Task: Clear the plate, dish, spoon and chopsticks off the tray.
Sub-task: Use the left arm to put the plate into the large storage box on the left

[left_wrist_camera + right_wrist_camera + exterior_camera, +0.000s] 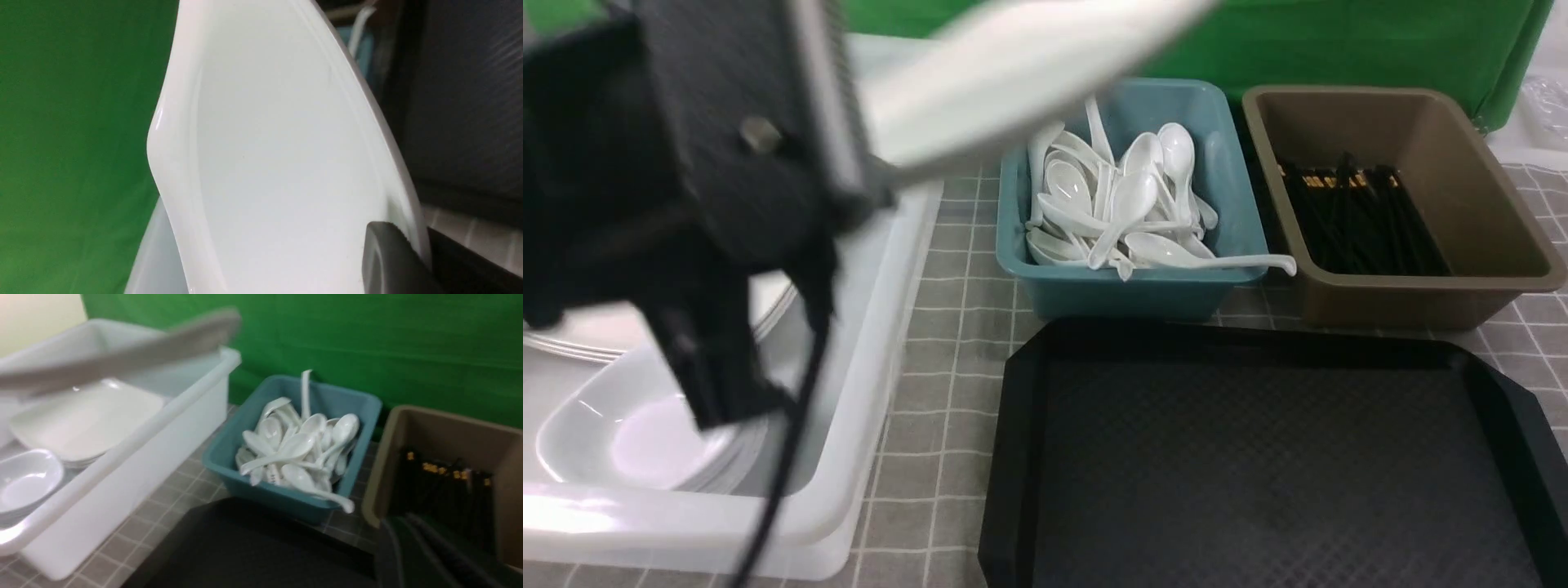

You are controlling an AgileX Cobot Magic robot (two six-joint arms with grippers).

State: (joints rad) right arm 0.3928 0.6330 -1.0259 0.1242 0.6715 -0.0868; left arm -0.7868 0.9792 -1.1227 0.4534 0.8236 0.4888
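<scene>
Holds the plate [1013, 73] by its rim in the left gripper [421, 261], jaws clamped on it, one dark finger pad [388, 261] pressed against the glossy white face. Has it raised and tilted at far left, blurred in the front view, above the white bin [882, 343] and well apart from the tray [1258, 457].

Shows, down in that bin, a stack of other white plates [86, 420] toward the far end and a small dish [629, 433] at the near end (perhaps the top one of several; hard to tell).

Places the tray at near right on the grey checked cloth [947, 359]. Beyond it, side by side: a teal tub [1127, 294] heaped with white spoons [1127, 204], one handle poking over its right rim, and further right a brown tub [1405, 306] with black chopsticks [1364, 220] lying along its floor. Cannot single out the task's own spoon or pair among them.

Catches the right gripper [433, 551] only as a dark blur in its wrist view, close to the brown tub's near side, jaws closed together.
</scene>
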